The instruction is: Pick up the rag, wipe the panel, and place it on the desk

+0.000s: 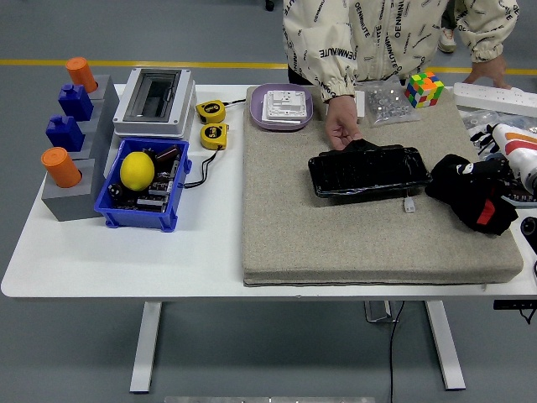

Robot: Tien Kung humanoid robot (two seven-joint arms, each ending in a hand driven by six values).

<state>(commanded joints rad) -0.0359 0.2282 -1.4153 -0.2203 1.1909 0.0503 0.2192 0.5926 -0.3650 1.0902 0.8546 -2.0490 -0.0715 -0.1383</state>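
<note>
From the head view, the glossy black rectangular panel (367, 171) lies flat on a coarse beige mat (369, 239) covering the white bench (126, 260). A black rag with a red patch lies on the mat just right of the panel; whether the right hand's fingers grip the rag cannot be told. A person's hand (341, 124) touches the panel's far edge.

A workshop or lab: grey floor with a yellow line (126, 63), a white tabletop (109, 260) carrying an electrical box (153, 101), tape measures (211, 122) and a parts bin (143, 210).
</note>
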